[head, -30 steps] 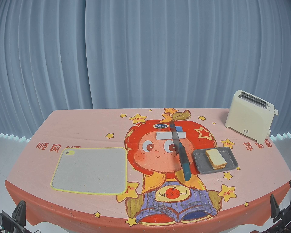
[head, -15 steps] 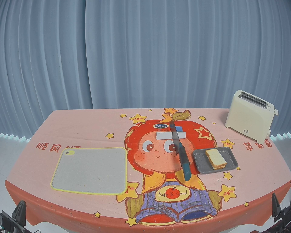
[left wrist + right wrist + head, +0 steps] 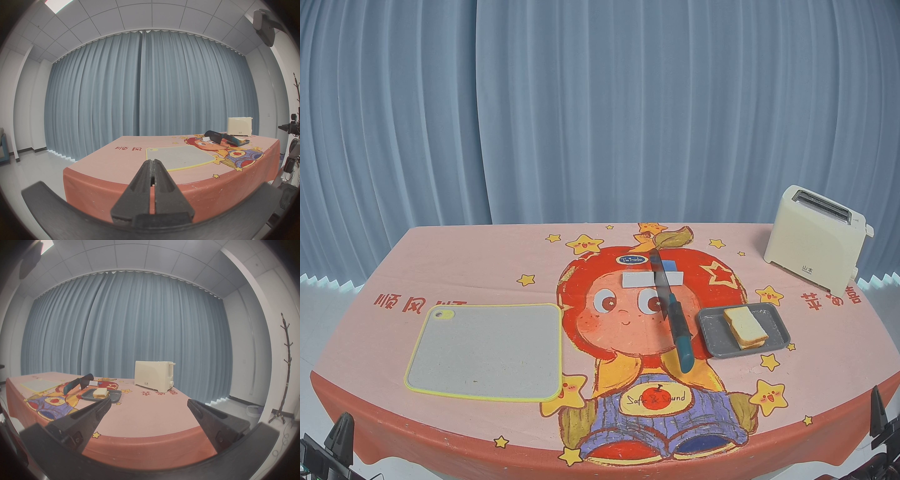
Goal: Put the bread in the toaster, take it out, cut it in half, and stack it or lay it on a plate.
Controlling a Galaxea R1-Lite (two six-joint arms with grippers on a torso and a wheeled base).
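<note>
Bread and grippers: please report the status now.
Left gripper shut, empty. Right gripper open, empty. Bread on grey tray, untouched. Knife beside tray, not blocking.

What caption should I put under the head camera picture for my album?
Bread waits on a gray tray beside a knife, toaster behind, cutting board at left.

Desk (image 3: 487, 262) draped in matt printed cloth.
Toaster (image 3: 815, 237) smooth cream plastic; cutting board (image 3: 484, 351) and tray (image 3: 712, 331) matt grey.

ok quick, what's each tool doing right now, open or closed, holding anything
left tool: closed, holding nothing
right tool: open, holding nothing
</note>
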